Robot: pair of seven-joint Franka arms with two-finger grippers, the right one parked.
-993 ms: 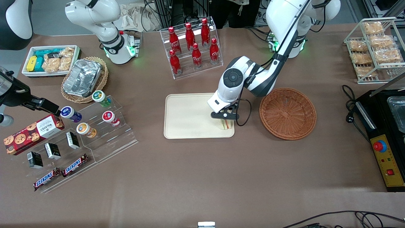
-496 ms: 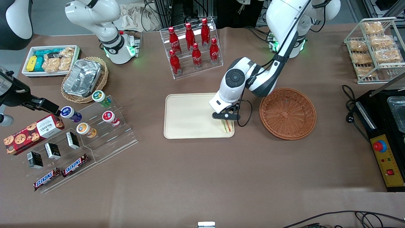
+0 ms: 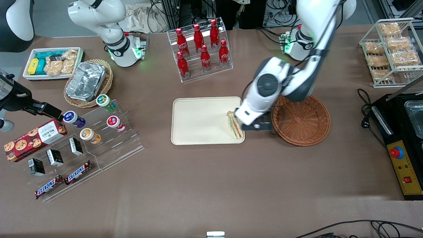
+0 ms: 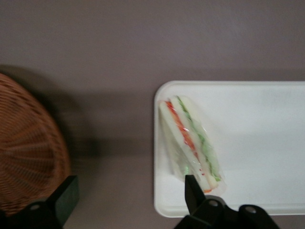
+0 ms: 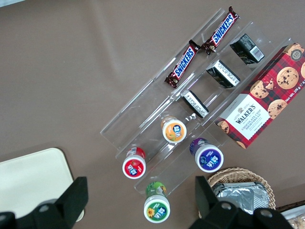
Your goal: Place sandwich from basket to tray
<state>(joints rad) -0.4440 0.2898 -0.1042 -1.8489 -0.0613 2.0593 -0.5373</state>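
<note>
The sandwich (image 3: 234, 126) (image 4: 190, 143), a wrapped white-bread wedge with red and green filling, lies on the cream tray (image 3: 198, 122) (image 4: 257, 138), at the tray's edge closest to the basket. The round reddish-brown wicker basket (image 3: 302, 120) (image 4: 28, 157) stands beside the tray and holds nothing. My left gripper (image 3: 258, 126) (image 4: 128, 195) hovers open above the table strip between tray and basket. One finger (image 4: 191, 191) is over the tray's corner by the sandwich, the other finger (image 4: 66, 193) by the basket's rim. Nothing is between them.
A clear rack of red cola bottles (image 3: 201, 46) stands farther from the front camera than the tray. A stepped acrylic stand with snacks (image 3: 99, 132) and a foil pan in a tan basket (image 3: 87, 81) lie toward the parked arm's end. A wire rack of pastries (image 3: 390, 49) and a black machine (image 3: 403, 145) sit toward the working arm's end.
The gripper was down on the sandwich at the tray's edge. It has let go, risen and swung toward the basket, leaving the sandwich lying on the tray.
</note>
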